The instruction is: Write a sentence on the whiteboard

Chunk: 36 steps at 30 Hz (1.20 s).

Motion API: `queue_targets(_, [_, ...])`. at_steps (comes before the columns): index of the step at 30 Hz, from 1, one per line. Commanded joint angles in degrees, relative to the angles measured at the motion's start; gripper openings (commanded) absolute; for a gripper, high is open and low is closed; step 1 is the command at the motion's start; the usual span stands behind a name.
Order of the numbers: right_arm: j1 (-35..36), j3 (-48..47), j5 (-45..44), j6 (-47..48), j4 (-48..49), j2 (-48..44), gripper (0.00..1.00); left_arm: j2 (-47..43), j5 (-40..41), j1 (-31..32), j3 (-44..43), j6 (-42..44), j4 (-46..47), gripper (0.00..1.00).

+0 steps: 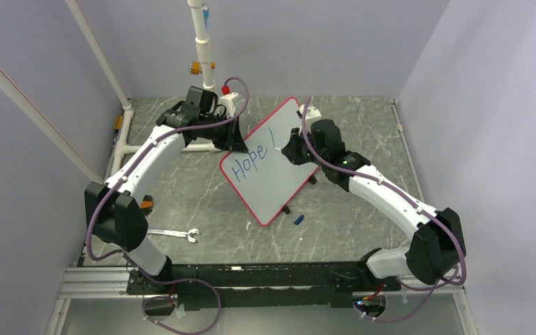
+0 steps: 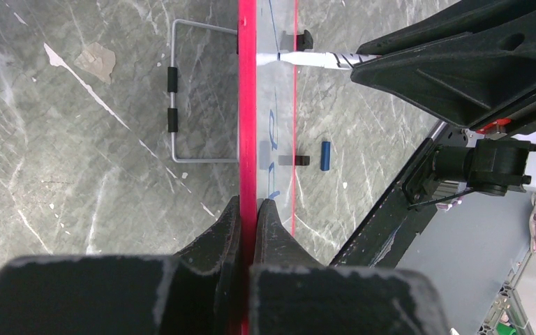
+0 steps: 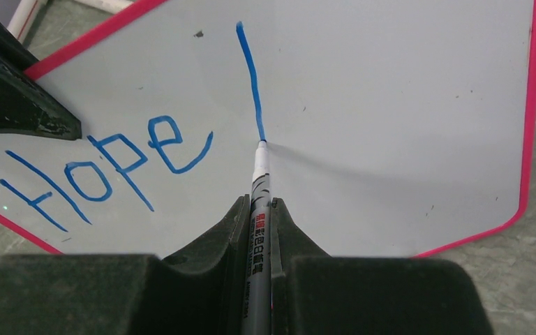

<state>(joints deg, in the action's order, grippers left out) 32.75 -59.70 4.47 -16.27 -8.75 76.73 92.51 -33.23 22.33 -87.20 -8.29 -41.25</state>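
Far left, a wrench [image 1: 174,234] lies on the desk [image 1: 202,195], no part in this. Now the left claw [image 2: 249,209]: it's pinching the red rim of the whiteboard [image 1: 272,181], gripping it edge-on. The board sits tilted mid-desk, between the two arms.

On the board, the sentence [image 3: 105,171] reads "Hope" in blue. Just right of it stands one tall stroke [image 3: 251,84], and the marker [image 3: 259,174] tip sits at its lower end. The right claw [image 3: 258,206] is clamped on the marker's barrel, with the tip touching the surface. A blue cap [image 1: 298,220] lies on the desk near the board's lower edge.

That stroke looks like the upright of an exclamation mark. To do this well, the left grip should hold rigid so the board doesn't give under the tip. The pressure wants to be light and even. The tip should lift clear before stepping down for the dot. There's white space ahead, but the right rim isn't far, so small letters or a second line look wise for any more words.
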Motion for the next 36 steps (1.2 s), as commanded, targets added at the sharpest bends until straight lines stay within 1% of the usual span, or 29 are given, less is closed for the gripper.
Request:
queue_targets(1, [0.01, 0.31, -1.47, 0.01, -0.50, -1.74, 0.00, 0.41, 8.15, 0.26, -0.05, 6.58, 0.70, 0.00])
queue_targets(7, [-0.01, -1.48, -1.93, -0.28, -0.31, -0.61, 0.00, 0.61, 8.18, 0.26, -0.09, 6.53, 0.71, 0.00])
queue_targets(18, [0.00, -9.07, -3.65, 0.27, -2.09, 2.21, 0.00, 0.79, 7.99, 0.26, -0.17, 6.46, 0.65, 0.00])
queue_targets(27, [0.03, -7.98, -6.38, 0.27, -2.94, -1.61, 0.00, 0.87, 8.10, 0.26, -0.52, 6.53, 0.38, 0.00])
queue_targets(36, [-0.42, -9.07, -6.51, 0.54, -2.16, 0.95, 0.00, 0.76, 8.10, 0.26, -0.27, 6.51, 0.50, 0.00])
